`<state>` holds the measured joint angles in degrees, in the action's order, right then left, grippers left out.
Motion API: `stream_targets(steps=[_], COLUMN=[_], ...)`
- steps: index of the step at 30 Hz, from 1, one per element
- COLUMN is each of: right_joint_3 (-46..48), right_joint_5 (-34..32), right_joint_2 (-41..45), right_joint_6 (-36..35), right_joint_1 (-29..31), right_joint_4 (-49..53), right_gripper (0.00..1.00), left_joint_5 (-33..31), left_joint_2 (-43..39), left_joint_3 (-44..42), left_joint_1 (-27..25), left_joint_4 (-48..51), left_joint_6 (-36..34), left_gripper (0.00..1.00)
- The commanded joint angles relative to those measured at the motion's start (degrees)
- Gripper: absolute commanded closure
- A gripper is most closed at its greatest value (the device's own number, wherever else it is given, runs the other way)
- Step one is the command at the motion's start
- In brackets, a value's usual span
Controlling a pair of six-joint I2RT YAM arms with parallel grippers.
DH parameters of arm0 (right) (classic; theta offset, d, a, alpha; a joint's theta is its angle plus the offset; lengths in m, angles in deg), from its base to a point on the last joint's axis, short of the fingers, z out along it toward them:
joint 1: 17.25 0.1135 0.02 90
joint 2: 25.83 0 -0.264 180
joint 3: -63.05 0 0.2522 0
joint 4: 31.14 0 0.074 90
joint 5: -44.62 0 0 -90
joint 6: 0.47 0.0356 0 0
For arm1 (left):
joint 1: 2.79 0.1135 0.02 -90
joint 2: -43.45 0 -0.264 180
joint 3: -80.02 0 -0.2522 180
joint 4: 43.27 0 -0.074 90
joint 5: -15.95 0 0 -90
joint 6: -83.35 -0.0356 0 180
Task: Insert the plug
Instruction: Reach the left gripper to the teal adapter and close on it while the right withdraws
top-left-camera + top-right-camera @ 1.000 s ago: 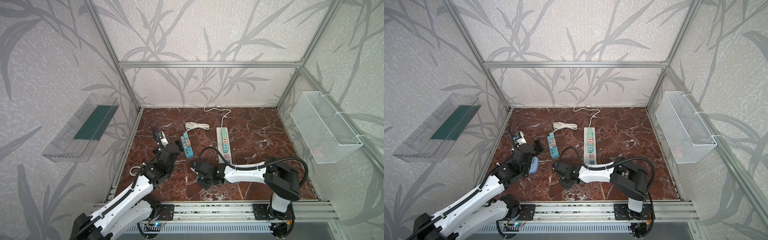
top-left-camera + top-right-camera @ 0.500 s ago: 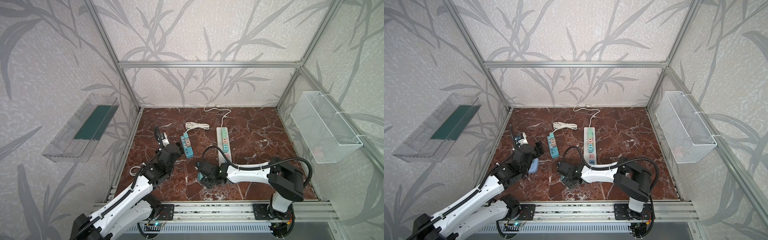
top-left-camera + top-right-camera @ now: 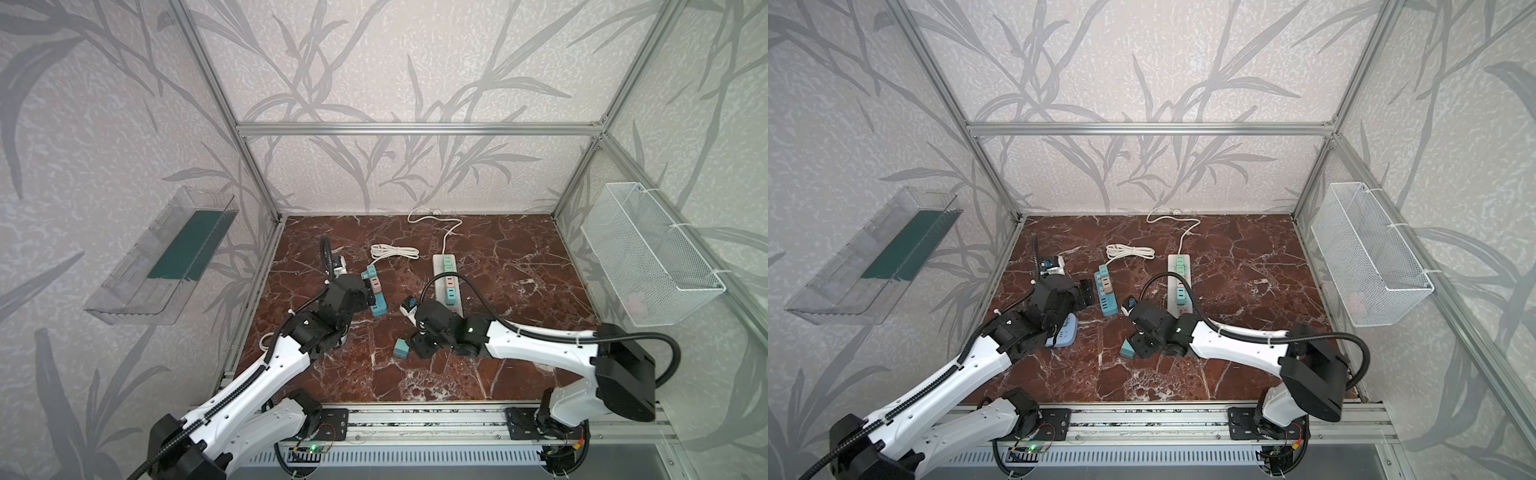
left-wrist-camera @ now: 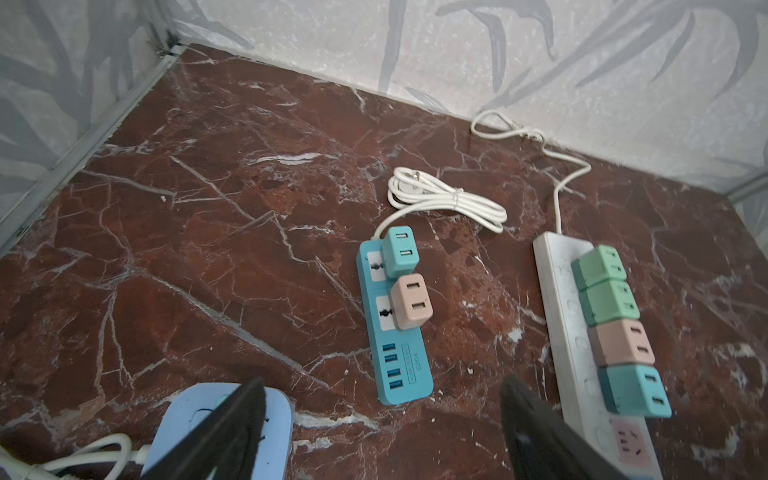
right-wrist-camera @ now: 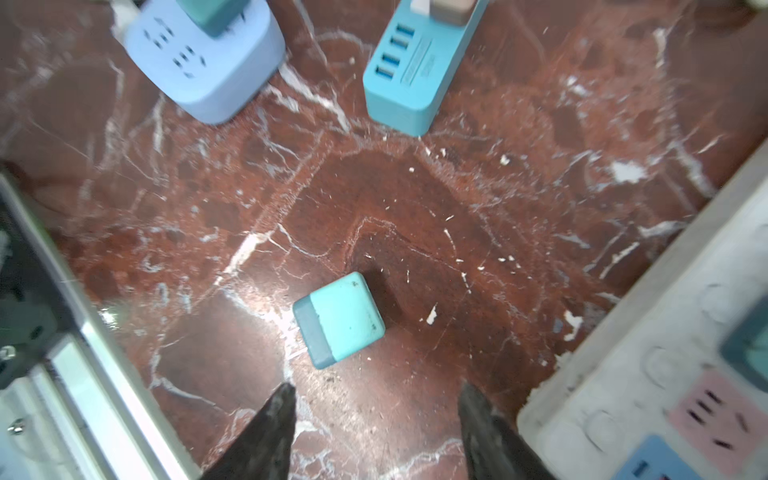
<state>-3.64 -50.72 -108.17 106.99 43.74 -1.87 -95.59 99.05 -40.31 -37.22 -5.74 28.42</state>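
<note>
We see the teal plug [image 5: 338, 320] lying loose on the marble table [image 5: 436, 199], just ahead of the right pincer [image 5: 376, 395], whose jaws stand apart and hold nothing. In both top views the plug sits beside that pincer, nearer the front rail than the blue power strip [image 3: 379, 308] and the white power strip [image 3: 437, 282]. Our left pincer [image 4: 381, 380] gapes wide and empty above the pale blue socket block [image 4: 274, 419].
</note>
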Motion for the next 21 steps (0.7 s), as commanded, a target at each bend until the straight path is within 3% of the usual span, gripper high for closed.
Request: stream_targets(steps=[1,4,8,11,15,21], right_joint_3=[4.8,10.05,12.22,13.86,14.55,13.21], right_joint_5=[-7.4,-9.16,-7.23,-6.91,-9.71,-10.36], right_joint_2=[8.03,14.42,19.69,23.75,28.13,29.35], right_joint_6=[2.69,1.93,4.81,4.85,4.33,2.98], right_joint_1=[-0.52,-3.71,-10.74,-13.55,-14.65,-15.64], right_joint_4=[-2.15,-3.38,2.31,3.71,5.76,8.81], right_gripper=[0.39,0.44,0.41,0.33,0.15,0.14], left_joint_5=[10.37,16.39,15.53,15.14,15.51,18.72], left_joint_2=[1.63,4.58,10.82,16.84,23.32,29.76], left_joint_3=[1.14,1.18,3.18,6.83,7.85,8.86], left_joint_1=[0.07,-1.17,-8.54,-14.37,-17.42,-19.83], left_joint_4=[7.35,11.02,17.16,21.23,20.89,18.12], left_joint_6=[-1.2,0.04,0.14,0.22,2.52,1.27], left_gripper=[0.15,0.22,0.23,0.2,0.12,0.17])
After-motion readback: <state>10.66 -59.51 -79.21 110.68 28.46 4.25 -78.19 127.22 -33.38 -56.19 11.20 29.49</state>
